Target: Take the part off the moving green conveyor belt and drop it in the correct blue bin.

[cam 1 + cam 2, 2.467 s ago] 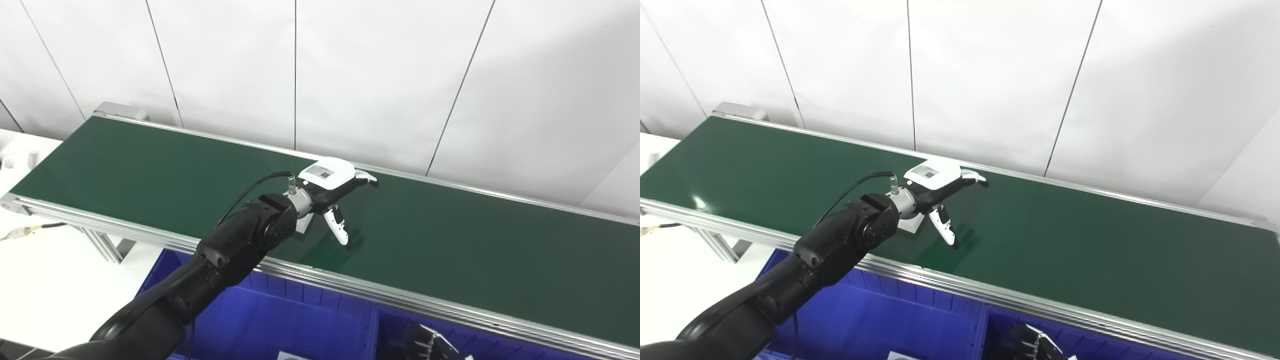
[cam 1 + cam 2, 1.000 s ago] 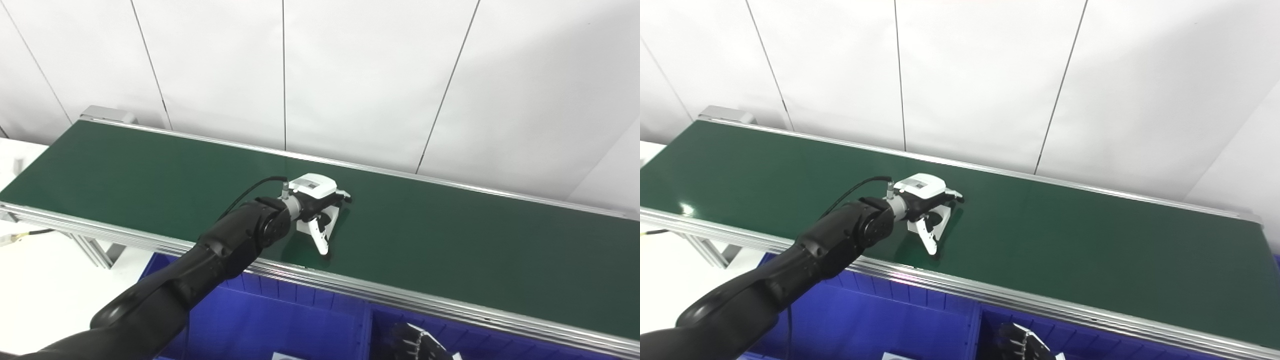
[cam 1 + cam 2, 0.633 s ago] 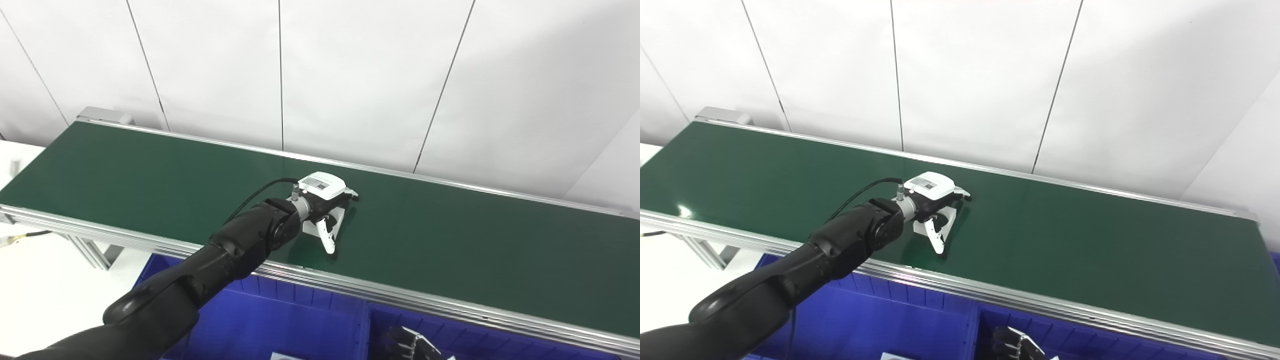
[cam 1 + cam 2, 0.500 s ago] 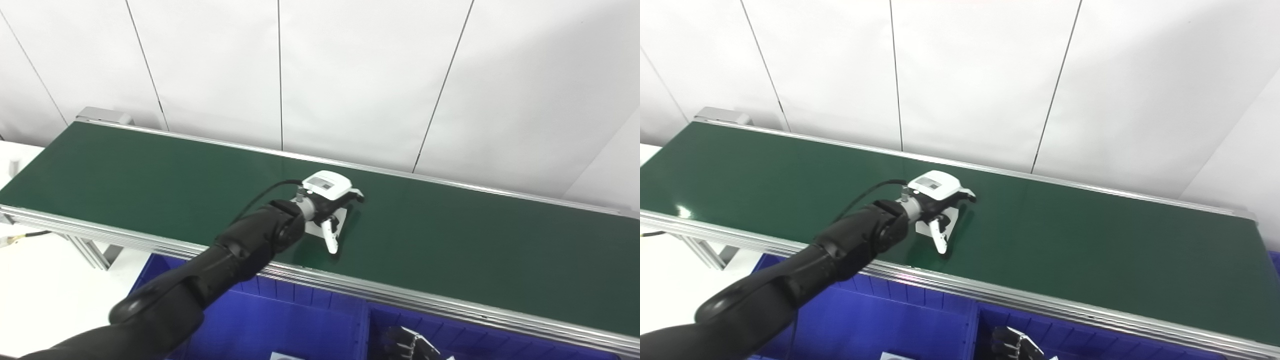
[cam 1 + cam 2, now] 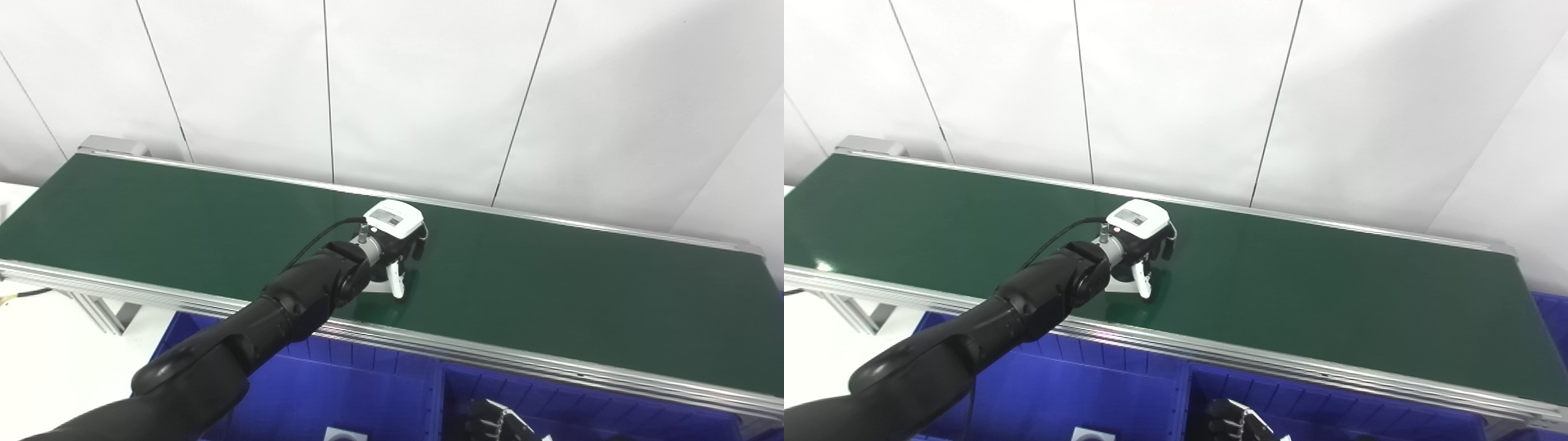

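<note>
Pale part (image 5: 375, 286) lies flat on the green conveyor belt (image 5: 184, 214), directly under the wrist side of the left robot hand (image 5: 395, 236). That robot hand is low over the belt with its white back cover facing up. Its fingers (image 5: 419, 248) are curled downward on the far side, and the thumb (image 5: 398, 283) points down at the belt just beside the part. The fingers are drawn in narrow, not spread. The palm hides the contact, so I cannot tell whether they actually clamp the part or only cage it.

I judge the step in hand to be the grasp itself, with the pick not yet complete, since the part looks to be resting on the belt and not lifted. The next move calls for thumb and fingers to pinch firmly across the part, followed by a straight lift clear of the belt. After that the arm must draw back toward the robot, over the metal rail (image 5: 490, 358) on the near side of the robot hand, to reach the bins. Because the belt runs, a loose pinch could let the part slide out from under the palm.

Below and nearer than the left robot hand sit two blue bins. The left blue bin (image 5: 367, 392) shows a small white-and-grey item (image 5: 340, 433) at the picture's bottom edge, too cropped to identify. The right blue bin (image 5: 582, 410) has the right robot hand (image 5: 496, 425) hovering in it. That robot hand is dark and mostly cut off, so its state cannot be told. No other contents are visible.
</note>
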### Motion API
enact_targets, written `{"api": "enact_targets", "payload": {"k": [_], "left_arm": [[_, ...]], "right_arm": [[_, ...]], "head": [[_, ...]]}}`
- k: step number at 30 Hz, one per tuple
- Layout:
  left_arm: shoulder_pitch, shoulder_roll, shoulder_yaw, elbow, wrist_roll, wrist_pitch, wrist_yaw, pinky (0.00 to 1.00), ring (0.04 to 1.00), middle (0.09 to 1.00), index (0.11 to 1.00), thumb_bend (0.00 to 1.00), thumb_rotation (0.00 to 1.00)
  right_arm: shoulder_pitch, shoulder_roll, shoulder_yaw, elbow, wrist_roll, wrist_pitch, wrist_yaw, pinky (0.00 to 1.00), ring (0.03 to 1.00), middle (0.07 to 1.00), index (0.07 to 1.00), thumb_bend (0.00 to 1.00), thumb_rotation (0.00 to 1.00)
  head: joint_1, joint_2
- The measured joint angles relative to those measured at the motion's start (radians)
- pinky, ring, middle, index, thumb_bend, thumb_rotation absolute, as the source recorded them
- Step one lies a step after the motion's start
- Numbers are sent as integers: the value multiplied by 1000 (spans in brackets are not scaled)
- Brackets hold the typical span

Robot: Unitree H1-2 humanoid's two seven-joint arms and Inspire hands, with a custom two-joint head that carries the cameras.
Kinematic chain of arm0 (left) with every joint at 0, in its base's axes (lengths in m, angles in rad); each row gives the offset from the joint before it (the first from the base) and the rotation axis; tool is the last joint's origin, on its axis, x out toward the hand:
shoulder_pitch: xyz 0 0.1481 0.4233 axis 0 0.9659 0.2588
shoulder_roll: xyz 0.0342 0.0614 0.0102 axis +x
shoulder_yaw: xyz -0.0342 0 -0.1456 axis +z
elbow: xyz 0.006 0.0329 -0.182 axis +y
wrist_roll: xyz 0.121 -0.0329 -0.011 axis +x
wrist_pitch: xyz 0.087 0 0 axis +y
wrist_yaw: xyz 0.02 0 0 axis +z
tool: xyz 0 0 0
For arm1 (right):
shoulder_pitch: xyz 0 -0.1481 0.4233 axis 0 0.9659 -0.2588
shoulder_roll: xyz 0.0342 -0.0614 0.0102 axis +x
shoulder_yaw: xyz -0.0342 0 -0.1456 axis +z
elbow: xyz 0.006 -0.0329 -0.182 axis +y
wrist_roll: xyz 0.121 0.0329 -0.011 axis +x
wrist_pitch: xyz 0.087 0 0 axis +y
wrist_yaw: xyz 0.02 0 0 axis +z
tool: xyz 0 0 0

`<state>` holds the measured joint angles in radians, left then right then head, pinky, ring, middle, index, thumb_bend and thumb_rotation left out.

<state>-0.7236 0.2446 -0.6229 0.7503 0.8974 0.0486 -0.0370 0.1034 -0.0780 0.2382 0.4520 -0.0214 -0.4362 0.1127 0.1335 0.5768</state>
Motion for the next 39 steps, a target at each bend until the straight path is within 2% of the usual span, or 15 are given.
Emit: {"api": "enact_targets", "payload": {"k": [3,10,13,15,18,20,28,31,35,39], "left_arm": [[1,8,0,-18,0,2,-24,291,385,461,543,496,0],[1,15,-1,-35,0,12,-51,234,385,458,528,498,0],[1,15,-1,-38,0,12,-51,296,384,460,539,497,0],[1,16,0,-41,0,12,-53,291,386,458,536,497,0],[16,24,9,-91,-5,32,-98,287,394,462,529,499,0],[34,30,23,-147,-17,52,-143,303,387,468,537,498,0],[78,60,60,-508,-25,178,-386,345,385,477,550,496,0],[90,63,66,-604,-23,206,-446,347,386,473,552,495,0],[154,67,80,-741,-17,237,-520,351,387,482,543,496,0],[210,73,99,-811,-5,279,-577,344,388,473,540,497,0]], "right_arm": [[-1,1,-1,0,0,0,2,639,702,755,740,875,214],[-2,1,-3,-1,0,0,3,638,703,754,740,874,212],[-3,1,-3,-1,0,0,3,635,702,753,740,875,209],[-3,1,-3,-1,0,0,3,633,700,753,739,875,207],[-3,1,-3,-1,0,0,4,630,699,752,739,875,202],[-4,1,-4,0,1,0,6,634,703,752,738,876,204],[-10,5,-32,6,18,0,44,645,710,753,740,877,195],[-11,6,-40,6,22,0,51,644,711,752,739,877,199],[-11,6,-55,6,30,0,75,650,716,752,738,880,192],[-13,6,-77,-2,43,0,101,643,709,749,737,884,190]], "head": [[2,0],[2,0],[5,0],[11,0],[17,2],[26,3],[51,11],[69,28],[95,55],[117,81]]}}
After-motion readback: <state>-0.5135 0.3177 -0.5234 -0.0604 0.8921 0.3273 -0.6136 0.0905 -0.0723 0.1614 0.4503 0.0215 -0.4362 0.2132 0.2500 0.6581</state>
